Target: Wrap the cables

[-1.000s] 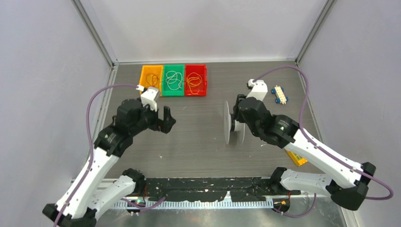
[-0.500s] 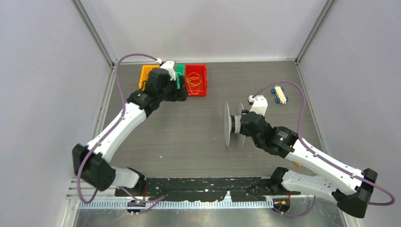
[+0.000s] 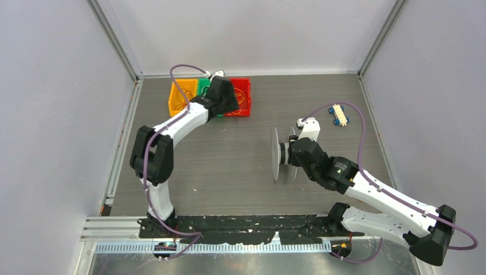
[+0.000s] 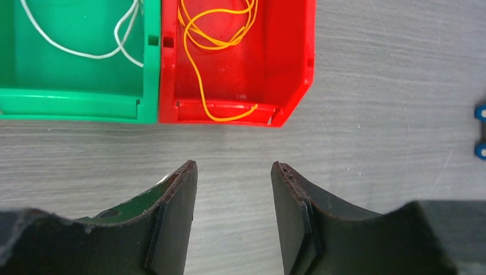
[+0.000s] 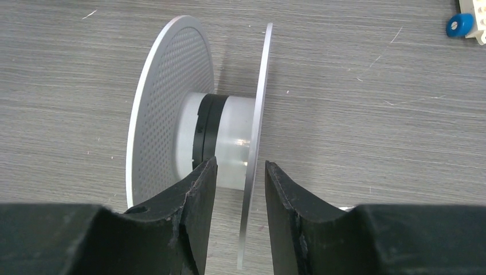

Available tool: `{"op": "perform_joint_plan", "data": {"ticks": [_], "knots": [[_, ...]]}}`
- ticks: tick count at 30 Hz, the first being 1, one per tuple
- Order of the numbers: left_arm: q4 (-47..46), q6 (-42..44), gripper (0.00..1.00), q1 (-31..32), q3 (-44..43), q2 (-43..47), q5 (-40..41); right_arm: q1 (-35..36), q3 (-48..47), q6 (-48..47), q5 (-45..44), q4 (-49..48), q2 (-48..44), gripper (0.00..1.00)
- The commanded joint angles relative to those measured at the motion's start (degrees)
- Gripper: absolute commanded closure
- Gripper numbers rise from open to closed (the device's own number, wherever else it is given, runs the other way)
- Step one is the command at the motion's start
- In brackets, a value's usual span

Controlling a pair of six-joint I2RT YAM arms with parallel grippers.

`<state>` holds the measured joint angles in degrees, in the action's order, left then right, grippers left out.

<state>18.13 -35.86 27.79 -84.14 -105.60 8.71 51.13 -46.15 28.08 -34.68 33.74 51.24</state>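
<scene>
Fingers (image 4: 175,217) of our left gripper (image 4: 232,172) stand parted and empty on the near side of the red bin (image 4: 289,69), clear of its wall. We see the yellow-orange wire (image 4: 216,35) lying in loose loops inside the red bin, one strand reaching its near wall. The green bin (image 4: 74,80), touching the red bin's left side, holds a white wire (image 4: 86,54). Well apart from the red bin, our right gripper (image 5: 238,172) has its jaws parted astride one flange of the upright spool (image 5: 166,114).

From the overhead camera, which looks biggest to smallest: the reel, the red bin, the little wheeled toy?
Reel and red bin: too close to rank; reel is edge-on, bin partly covered.
Wheeled toy: clearly smallest.
</scene>
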Motion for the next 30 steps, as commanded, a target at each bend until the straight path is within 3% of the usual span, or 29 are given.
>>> {"op": "perform_joint_plan", "data": {"ticks": [1,11,30], "knots": [[-3.43,-6.03,0.49,-0.38,-5.72,-4.51,3.75,-0.25,0.48,-2.05,0.17,-3.29,-0.78,0.57],[-4.94,-8.53,0.53,-1.95,-10.36,-13.02,0.95,-0.93,2.58,-2.49,-1.09,-4.57,-0.48,0.58],[-4.21,-4.09,0.68,-2.72,-14.96,-18.15,3.62,-1.04,3.32,-2.34,0.45,-5.26,-1.93,0.58]]}}
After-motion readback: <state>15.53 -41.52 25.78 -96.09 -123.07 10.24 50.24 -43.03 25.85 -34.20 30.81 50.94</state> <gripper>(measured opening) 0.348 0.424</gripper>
